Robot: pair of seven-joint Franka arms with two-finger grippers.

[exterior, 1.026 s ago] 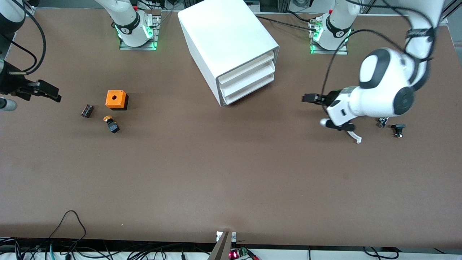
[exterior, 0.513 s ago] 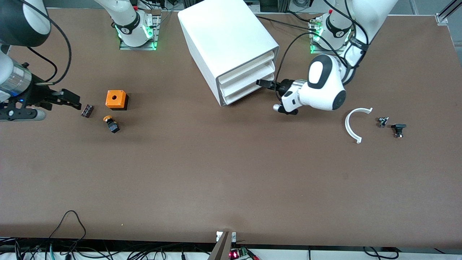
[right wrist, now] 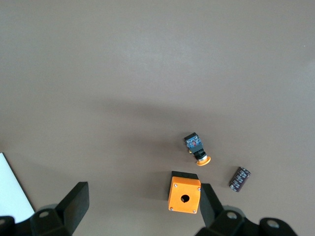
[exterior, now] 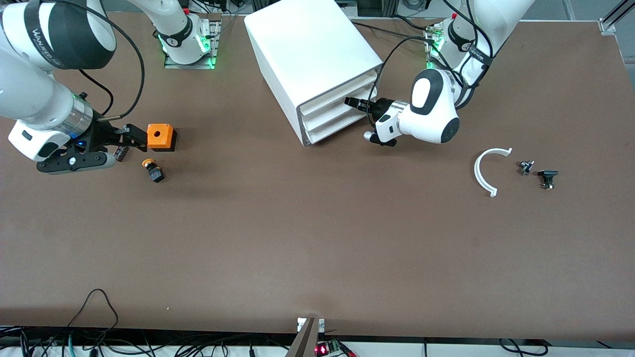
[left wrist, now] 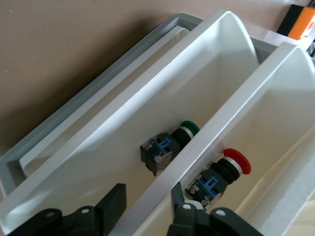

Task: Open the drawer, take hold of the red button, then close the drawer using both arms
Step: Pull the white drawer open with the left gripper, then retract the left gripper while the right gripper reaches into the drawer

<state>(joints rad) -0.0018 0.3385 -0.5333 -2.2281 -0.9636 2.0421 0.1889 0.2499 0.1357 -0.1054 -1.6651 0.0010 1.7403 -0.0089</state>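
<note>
The white cabinet (exterior: 312, 54) stands near the arms' bases, its three tray drawers (exterior: 342, 106) all pushed in. My left gripper (exterior: 350, 102) is at the drawer fronts. In the left wrist view it (left wrist: 145, 196) is open, and its fingers straddle a white drawer rim (left wrist: 197, 142). The red-capped button (left wrist: 235, 161) lies in the tray on one side of that rim. A green-capped button (left wrist: 172, 145) lies in the tray on the other side. The red button is hidden in the front view. My right gripper (exterior: 135, 138) is open and empty, high over the table beside the orange cube (exterior: 160, 137).
The orange-capped button (exterior: 153, 171) and a dark cylinder (exterior: 119, 152) lie near the cube; all three show in the right wrist view, with the cube (right wrist: 184, 197) by one finger. A white curved piece (exterior: 483, 173) and small black parts (exterior: 547, 177) lie toward the left arm's end.
The left arm swung from over the white curved piece to the cabinet's drawer fronts. The right arm moved in from the table's end to the orange cube.
</note>
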